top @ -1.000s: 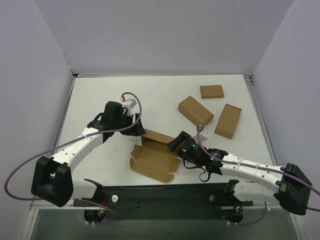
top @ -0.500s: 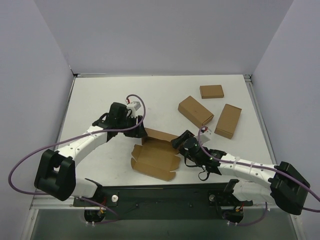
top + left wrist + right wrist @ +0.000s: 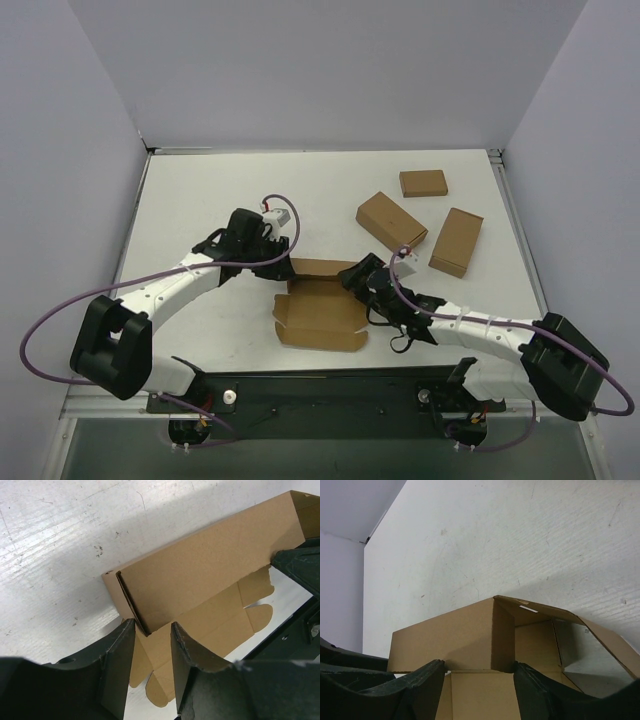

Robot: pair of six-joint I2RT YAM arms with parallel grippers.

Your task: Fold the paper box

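Note:
The paper box (image 3: 318,318) is a brown cardboard blank lying near the table's front middle. Its back wall (image 3: 322,268) is folded up and its flaps are spread toward the front. My left gripper (image 3: 284,264) is open at the back-left corner, and in the left wrist view (image 3: 152,647) that raised wall's corner (image 3: 131,592) sits just beyond the fingertips. My right gripper (image 3: 353,279) is open at the back-right end. In the right wrist view (image 3: 477,675) its jaws stand wide, with the upright wall (image 3: 450,635) between them and the base panel below.
Three small ready-made brown boxes lie at the back right: one (image 3: 391,222) nearest the arms, one (image 3: 423,183) at the far edge and one (image 3: 456,241) to the right. Purple cables loop off both arms. The dark base rail (image 3: 320,385) runs along the front edge.
Both grippers have closed in on the box's back wall from either end. The box has turned square to the table edge and shifted slightly right.

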